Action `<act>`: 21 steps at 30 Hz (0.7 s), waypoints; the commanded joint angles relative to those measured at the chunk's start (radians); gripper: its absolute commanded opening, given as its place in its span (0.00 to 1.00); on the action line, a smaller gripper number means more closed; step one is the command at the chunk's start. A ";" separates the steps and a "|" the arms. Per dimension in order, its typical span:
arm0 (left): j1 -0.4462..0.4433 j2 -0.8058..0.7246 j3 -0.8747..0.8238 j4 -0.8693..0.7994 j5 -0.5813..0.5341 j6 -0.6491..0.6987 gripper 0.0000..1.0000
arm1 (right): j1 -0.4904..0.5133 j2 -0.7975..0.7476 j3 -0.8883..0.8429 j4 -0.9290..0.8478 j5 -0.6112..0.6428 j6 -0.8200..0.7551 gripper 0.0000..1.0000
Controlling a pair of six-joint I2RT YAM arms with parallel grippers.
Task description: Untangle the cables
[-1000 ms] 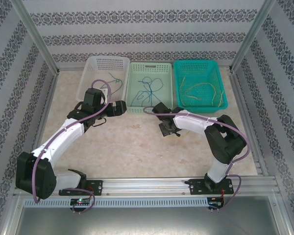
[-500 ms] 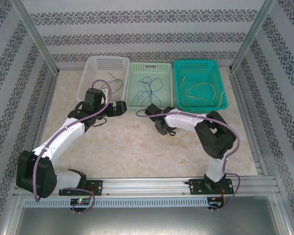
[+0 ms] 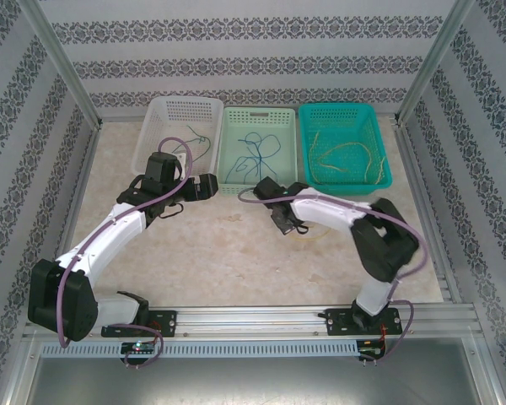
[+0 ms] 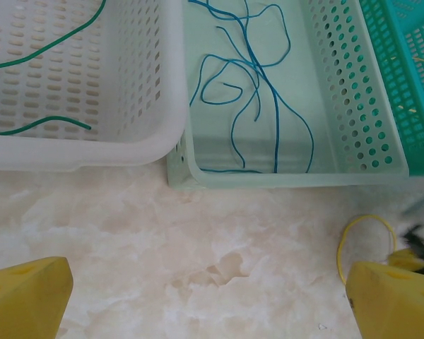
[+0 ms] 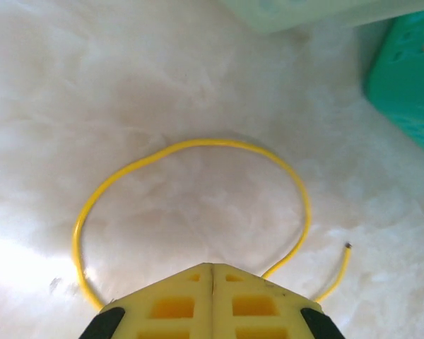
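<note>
— What's the right gripper [image 5: 212,275] doing?

— It's pressing its two yellow fingers flat together, low over the table [image 5: 92,85]. The yellow cable [image 5: 198,145] is running in under the tips from both sides, so I'd say it's pinching that cable, though the pinch itself is hiding beneath the fingers.

— And the rest of it?

— Seen from the wrist, it's lying as an open loop, bulging away from the fingertips toward twelve o'clock, its long axis running nine to three. The loose end is pointing out around three o'clock.

— Where's it heading, do you reckon?

— From overhead, the teal basket [image 3: 341,106] with the other yellow cables [image 3: 354,152] is sitting at about one o'clock from that gripper, so a lift and carry that way is looking likely. The right arm is clearly the nearer one.

— And the left gripper [image 4: 206,282]?

— It's hanging with its jaws spread wide, gripping nothing, at about ten o'clock from the right one. It's hovering just in front of the white basket [image 4: 92,152] and the pale green basket [image 4: 353,106], where the green cable [image 4: 46,49] and the blue cables [image 4: 274,120] are lying.
</note>
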 commanded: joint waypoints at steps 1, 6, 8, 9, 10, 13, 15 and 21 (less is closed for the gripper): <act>0.013 -0.019 -0.002 0.025 0.039 0.014 1.00 | 0.000 -0.198 -0.006 0.035 -0.092 -0.021 0.00; 0.002 0.005 0.007 0.087 0.177 0.009 1.00 | -0.072 -0.389 0.045 0.061 -0.361 -0.015 0.00; -0.015 0.017 0.023 0.095 0.210 0.011 1.00 | -0.101 -0.433 0.080 0.071 -0.450 0.000 0.00; -0.026 0.022 0.031 0.095 0.220 0.018 1.00 | -0.116 -0.454 0.099 0.078 -0.494 0.011 0.00; -0.043 0.026 0.040 0.096 0.228 0.027 1.00 | -0.131 -0.473 0.116 0.083 -0.535 0.025 0.00; -0.082 0.036 0.060 0.103 0.251 0.048 1.00 | -0.179 -0.512 0.161 0.111 -0.667 0.061 0.00; -0.098 0.045 0.068 0.127 0.296 0.046 1.00 | -0.200 -0.531 0.188 0.122 -0.715 0.080 0.00; -0.182 0.098 0.106 0.181 0.357 0.049 1.00 | -0.255 -0.577 0.213 0.200 -0.794 0.141 0.00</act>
